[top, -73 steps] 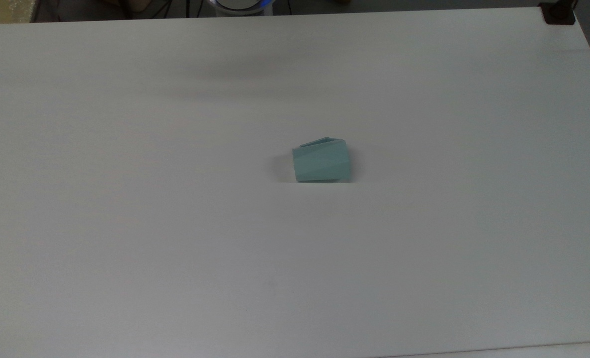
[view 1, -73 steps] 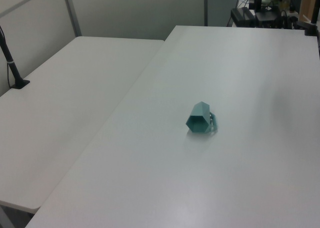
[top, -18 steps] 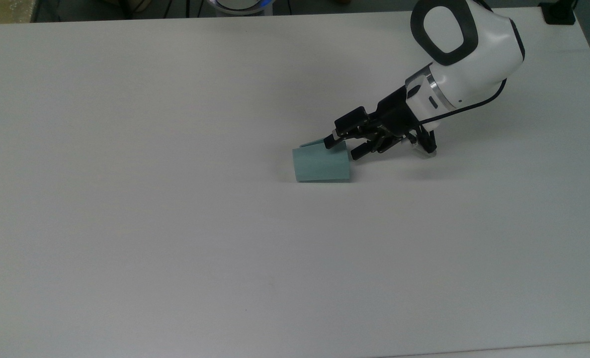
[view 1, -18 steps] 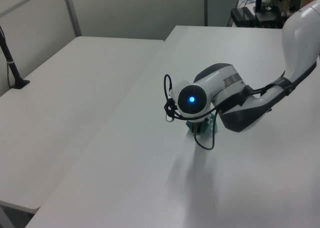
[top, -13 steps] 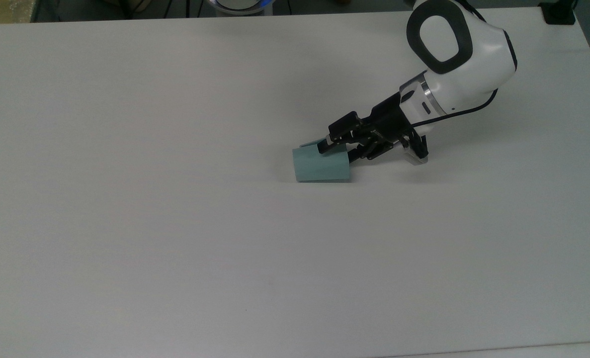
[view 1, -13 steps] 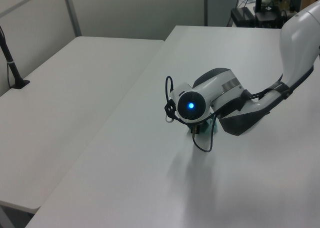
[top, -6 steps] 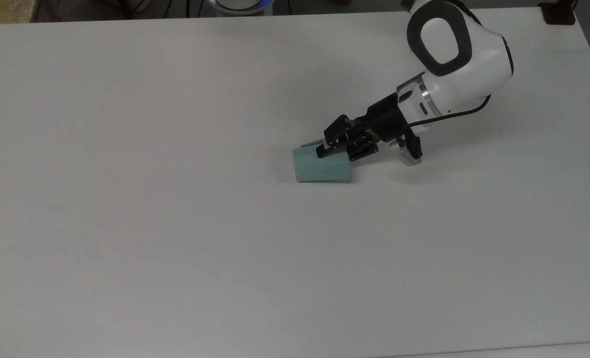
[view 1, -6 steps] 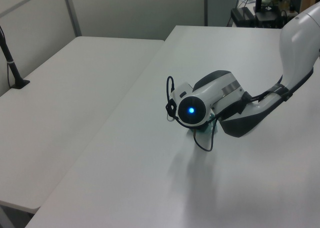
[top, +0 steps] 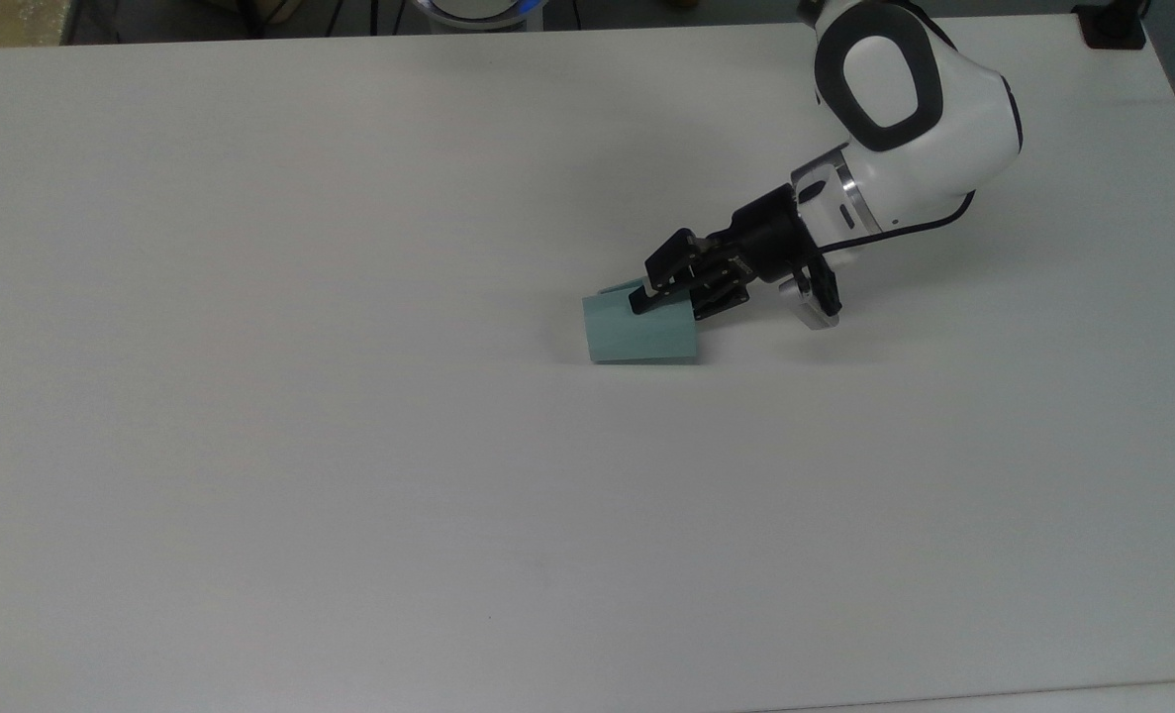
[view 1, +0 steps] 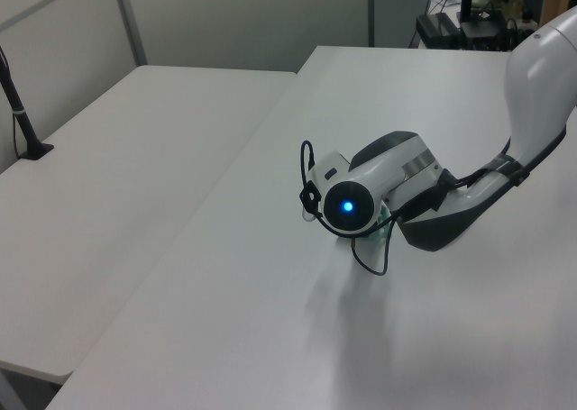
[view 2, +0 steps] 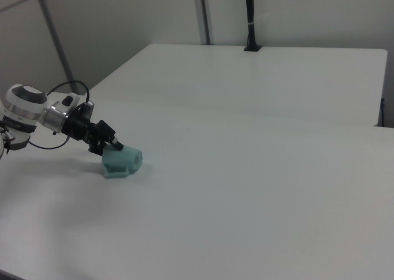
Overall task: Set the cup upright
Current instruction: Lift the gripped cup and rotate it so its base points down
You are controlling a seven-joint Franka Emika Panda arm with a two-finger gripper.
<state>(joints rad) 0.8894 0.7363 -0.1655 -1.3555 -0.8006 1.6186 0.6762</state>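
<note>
Top view: the smooth matte white table (top: 349, 446) spans the scene, and the glossy white-and-black Panda arm (top: 904, 109) slants low across it. Its black two-finger gripper (top: 661, 297) appears narrowed on the rim of the small pale teal-green faceted plastic cup (top: 636, 332), lying sideways mid-table. I judge the grasp made; next, lift and pivot base-down.

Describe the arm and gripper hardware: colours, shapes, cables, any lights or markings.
The arm has a glossy white rounded shell with a dark grey oval ring on the wrist joint and a silver band below it. A thin black cable loops along the wrist. The gripper is black, with two slim fingers. In the left view, a blue light glows on a round black cap.
</note>
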